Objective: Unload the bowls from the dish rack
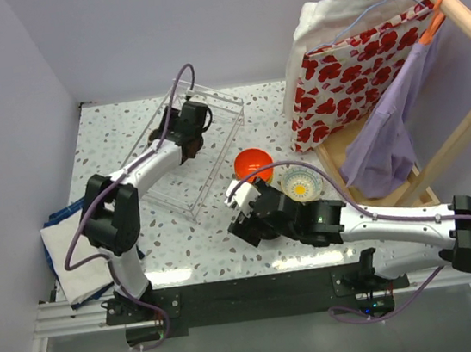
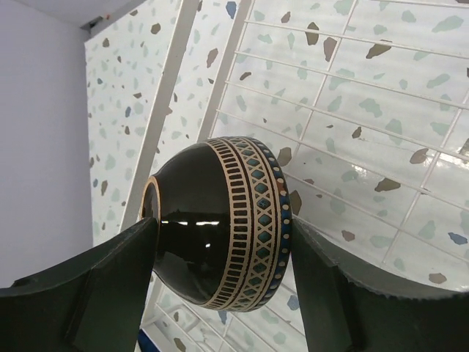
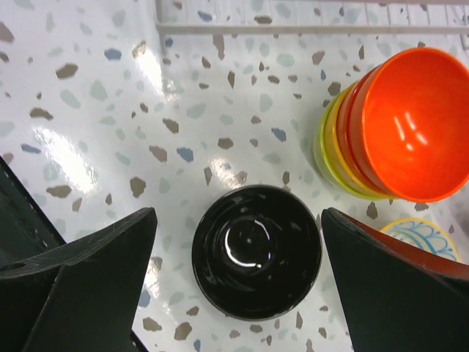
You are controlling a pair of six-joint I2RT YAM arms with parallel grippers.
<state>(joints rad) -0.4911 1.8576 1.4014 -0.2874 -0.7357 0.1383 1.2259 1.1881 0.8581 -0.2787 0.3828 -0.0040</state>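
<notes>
Pinching patterned bowl (image 2: pixel 212 220) in left gripper (image 2: pixel 223 242) over dish rack (image 2: pixel 174 62); holding right gripper (image 3: pixel 238 220) jaws wide apart above black bowl (image 3: pixel 256 260).

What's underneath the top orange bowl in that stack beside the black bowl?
The orange bowl nests in a red-orange bowl, then a yellow-orange bowl, which sits in a lime green bowl. Only their rims show; their insides are covered.

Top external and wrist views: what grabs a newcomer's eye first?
The left gripper clamps a dark bowl with a patterned band over the dish rack. Right of the rack, a bright orange bowl tops a stack, with a black bowl on the table under the open right gripper.
</notes>
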